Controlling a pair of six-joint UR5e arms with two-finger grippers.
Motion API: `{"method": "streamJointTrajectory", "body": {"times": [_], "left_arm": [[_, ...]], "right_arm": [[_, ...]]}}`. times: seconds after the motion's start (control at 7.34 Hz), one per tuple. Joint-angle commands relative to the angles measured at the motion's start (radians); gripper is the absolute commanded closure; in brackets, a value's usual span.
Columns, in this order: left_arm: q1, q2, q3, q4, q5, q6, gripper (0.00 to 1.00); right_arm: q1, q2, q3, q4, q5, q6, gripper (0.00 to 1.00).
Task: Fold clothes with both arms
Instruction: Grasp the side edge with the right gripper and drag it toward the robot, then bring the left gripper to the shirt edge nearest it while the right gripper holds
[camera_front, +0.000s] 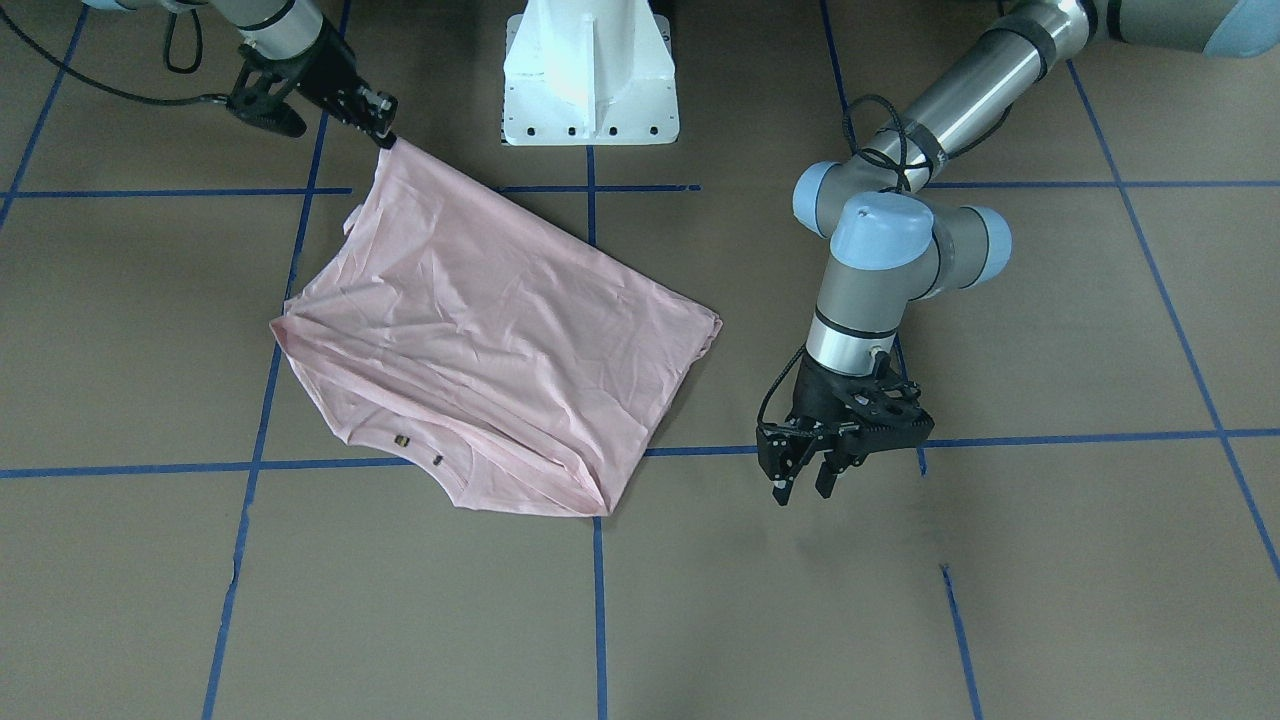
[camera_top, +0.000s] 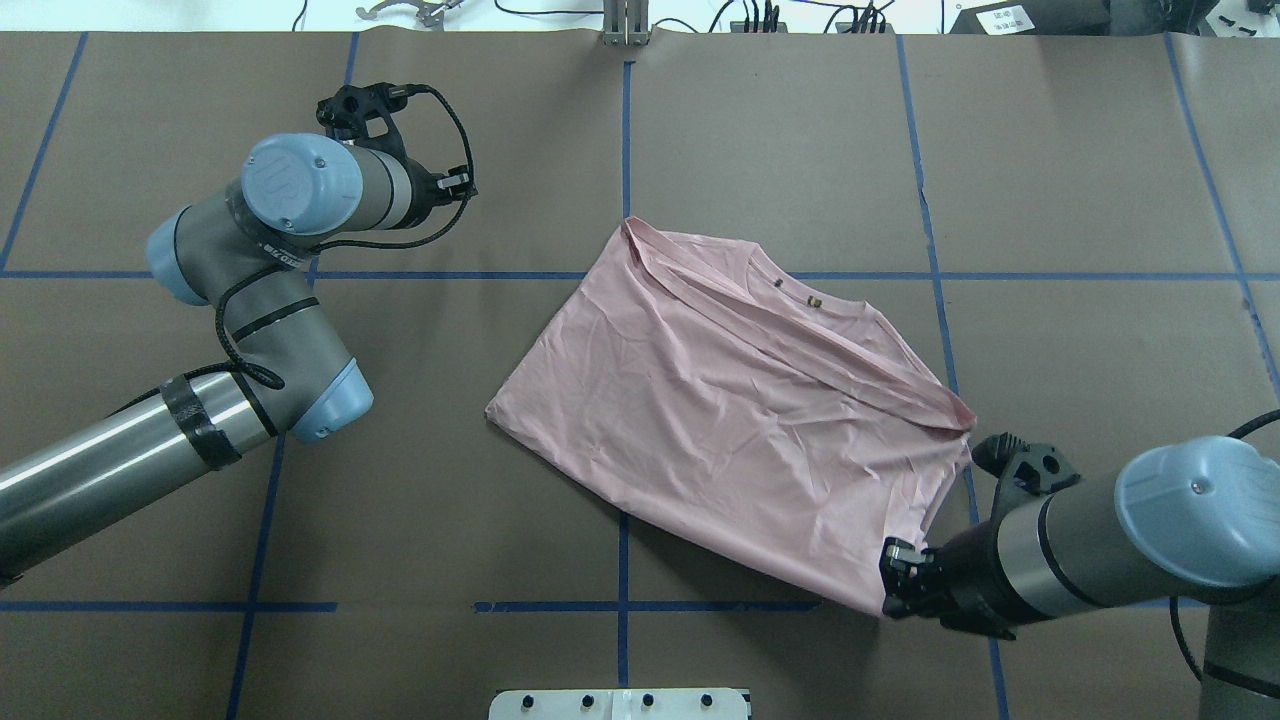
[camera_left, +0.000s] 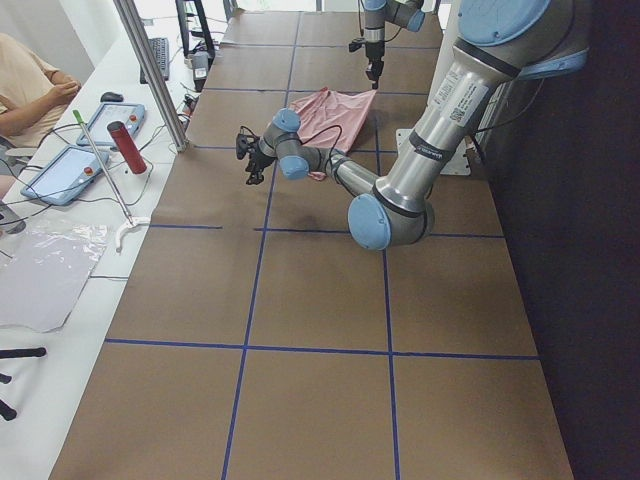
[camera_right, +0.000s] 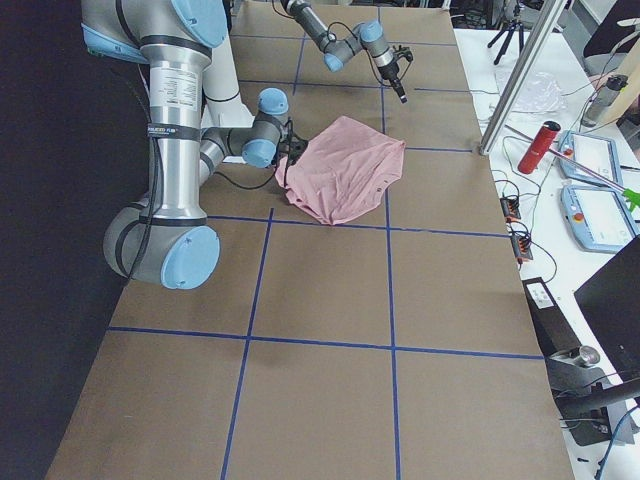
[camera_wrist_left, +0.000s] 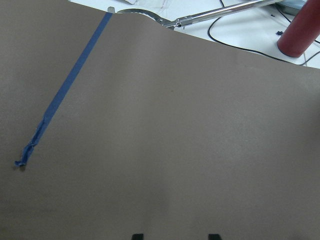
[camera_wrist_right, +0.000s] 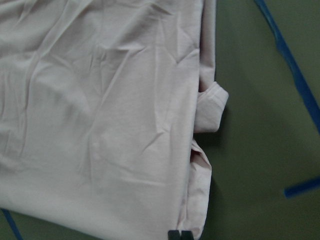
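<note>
Desk (camera_top: 800, 130) first. In the overhead view the T-shirt (camera_top: 740, 400) lies plain pink side up and partly folded, a little toward three o'clock from the desk's middle. My right pincer (camera_front: 383, 128) is closed tight on the corner at the shirt's five o'clock, and the cloth rises slightly to it. My left pincer (camera_front: 808, 478) hangs with its jaws apart and nothing between them. It is over bare desk, well apart from the shirt at about its ten o'clock.

I judge the step in hand to be a tug to straighten the shirt by that held corner. To do it well I would bring the left arm (camera_top: 260, 300) in to the loose corner at nine o'clock, so both arms lift level. Then I would carry low, keep the edge taut, and lay it square before letting go. Pulling with the right arm (camera_top: 1100, 530) alone would likely skew the whole shirt.

Counted, big to small: one desk, one white pedestal (camera_front: 590, 70), two arms, one T-shirt, two pincers, two small dark tags (camera_top: 815, 300) by the neckline.
</note>
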Motion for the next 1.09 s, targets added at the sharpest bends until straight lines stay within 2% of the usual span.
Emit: {"method": "streamJointTrajectory", "body": {"times": [0.0,0.14,0.27,0.41,0.55,0.68,0.95], "left_arm": [[0.025,0.047,-0.105,0.000,-0.112,-0.071,0.39],[0.057,0.083,-0.189,0.008,-0.146,-0.147,0.39],[0.141,0.150,-0.272,0.011,-0.150,-0.216,0.38],[0.198,0.169,-0.335,0.018,-0.145,-0.299,0.38],[0.275,0.169,-0.383,0.096,-0.141,-0.364,0.38],[0.338,0.155,-0.387,0.202,-0.121,-0.395,0.38],[0.357,0.149,-0.377,0.302,-0.087,-0.387,0.38]], "right_arm": [[-0.099,-0.009,0.025,0.005,0.095,0.042,0.70],[-0.130,-0.009,0.025,0.005,0.090,0.048,0.01],[-0.099,-0.009,0.028,0.005,0.090,0.048,0.00],[-0.019,-0.009,0.031,0.005,0.090,0.047,0.00],[0.062,-0.006,0.031,0.005,0.092,0.044,0.00],[0.117,0.013,0.024,0.005,0.092,0.039,0.00],[0.141,0.015,0.008,0.005,0.090,0.034,0.00]]}}
